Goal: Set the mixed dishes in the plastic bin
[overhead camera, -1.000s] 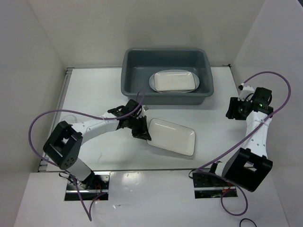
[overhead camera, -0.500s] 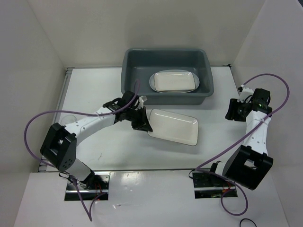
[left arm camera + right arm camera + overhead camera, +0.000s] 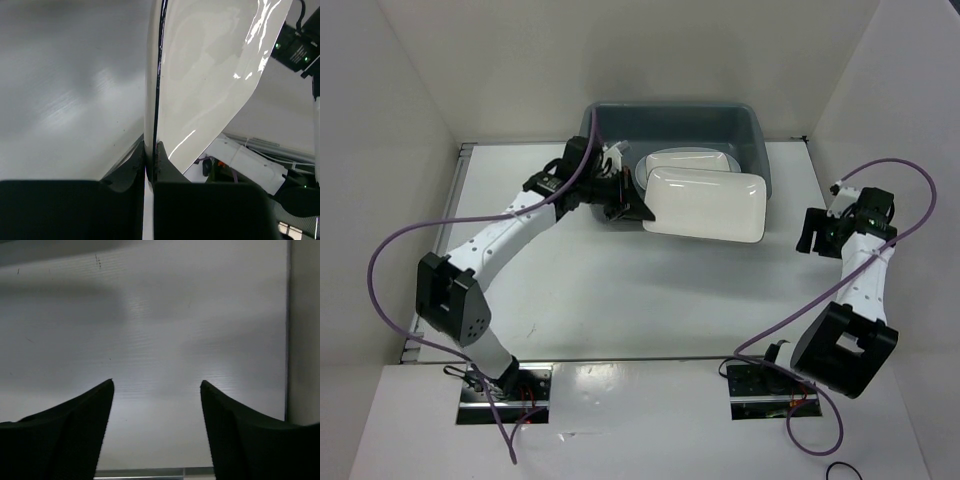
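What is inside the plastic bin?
A white dish lies in the plastic bin. The plate gripped by the left hand covers its near part and the floor there.

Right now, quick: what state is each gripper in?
Left gripper: closed on the edge of the white plate.
Right gripper: open, holding nothing.

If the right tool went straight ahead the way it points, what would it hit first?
Probably the bare table; nothing else shows ahead of the open right tool, though depth is unclear.
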`<state>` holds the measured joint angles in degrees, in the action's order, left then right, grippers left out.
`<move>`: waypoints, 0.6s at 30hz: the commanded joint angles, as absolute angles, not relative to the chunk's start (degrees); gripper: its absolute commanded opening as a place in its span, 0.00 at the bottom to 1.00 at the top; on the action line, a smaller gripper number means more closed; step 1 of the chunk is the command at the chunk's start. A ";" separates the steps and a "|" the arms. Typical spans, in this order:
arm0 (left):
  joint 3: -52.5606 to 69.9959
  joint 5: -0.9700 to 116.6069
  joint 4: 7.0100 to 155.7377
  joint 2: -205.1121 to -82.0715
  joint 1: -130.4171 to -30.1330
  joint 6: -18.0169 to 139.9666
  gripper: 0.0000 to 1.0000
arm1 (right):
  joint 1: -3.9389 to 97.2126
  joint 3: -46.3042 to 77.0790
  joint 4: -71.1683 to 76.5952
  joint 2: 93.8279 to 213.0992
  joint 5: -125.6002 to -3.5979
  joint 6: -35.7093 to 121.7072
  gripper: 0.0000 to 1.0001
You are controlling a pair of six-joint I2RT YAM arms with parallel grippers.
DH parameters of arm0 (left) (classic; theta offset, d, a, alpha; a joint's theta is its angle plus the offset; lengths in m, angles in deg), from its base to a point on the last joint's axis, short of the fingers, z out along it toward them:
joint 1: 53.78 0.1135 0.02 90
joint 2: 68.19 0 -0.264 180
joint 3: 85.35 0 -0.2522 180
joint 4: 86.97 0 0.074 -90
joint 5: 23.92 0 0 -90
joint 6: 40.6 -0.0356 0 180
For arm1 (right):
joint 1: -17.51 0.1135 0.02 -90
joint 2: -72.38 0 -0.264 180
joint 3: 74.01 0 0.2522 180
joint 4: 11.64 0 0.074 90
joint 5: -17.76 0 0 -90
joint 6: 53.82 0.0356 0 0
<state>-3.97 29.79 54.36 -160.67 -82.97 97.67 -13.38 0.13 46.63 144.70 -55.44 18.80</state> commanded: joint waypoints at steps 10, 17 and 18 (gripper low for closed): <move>-31.77 19.94 58.19 -180.32 -76.80 96.07 0.00 | -11.76 -0.66 45.45 144.62 -55.18 14.83 0.96; -51.54 21.51 51.42 -194.45 -75.67 94.23 0.00 | -11.76 -1.18 43.60 144.80 -58.88 16.23 0.99; -54.44 21.52 50.54 -196.22 -75.66 94.22 0.00 | -11.76 -1.18 44.30 145.41 -58.88 17.36 0.99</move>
